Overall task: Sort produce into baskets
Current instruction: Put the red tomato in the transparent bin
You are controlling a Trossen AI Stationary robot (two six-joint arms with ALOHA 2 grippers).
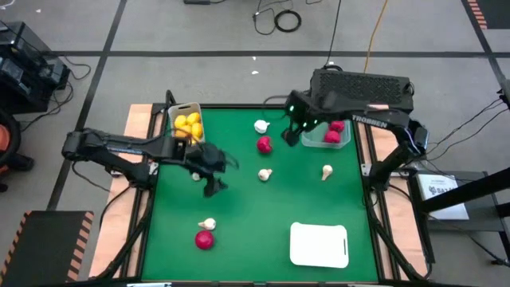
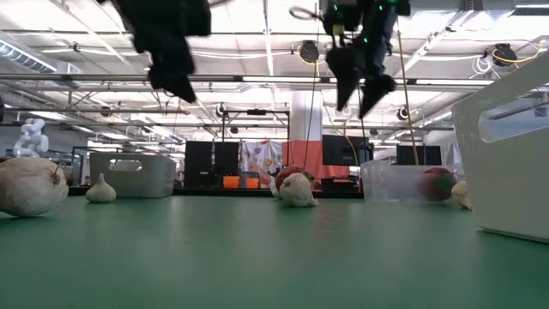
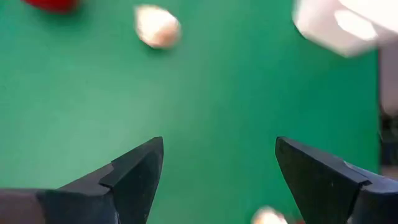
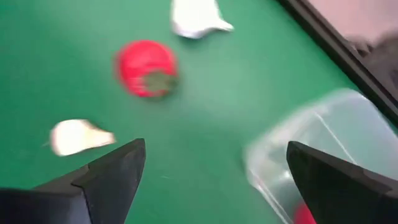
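Note:
My left gripper (image 1: pixel 212 182) hangs open over the green table's left middle, above bare cloth (image 3: pixel 217 158). My right gripper (image 1: pixel 296 132) hangs open above the table beside the clear bin (image 1: pixel 325 137), which holds red fruits (image 1: pixel 335 127). The whitish bin (image 1: pixel 185 124) at the far left holds yellow lemons (image 1: pixel 188 126). Loose on the table lie a red fruit (image 4: pixel 147 67), another red one (image 1: pixel 205 239) and several garlic bulbs, such as the bulb (image 1: pixel 261 126), the bulb (image 1: pixel 264 174) and the bulb (image 1: pixel 327 171). The white tray (image 1: pixel 319 244) rests flat near the front right.
The table's dark rim (image 4: pixel 329 37) runs close behind the clear bin (image 4: pixel 323 149). A garlic bulb (image 1: pixel 207 225) lies next to the front red fruit. Bare green cloth (image 1: pixel 263 215) lies between the loose pieces and the tray. Beyond the table are cables and equipment (image 1: pixel 362 86).

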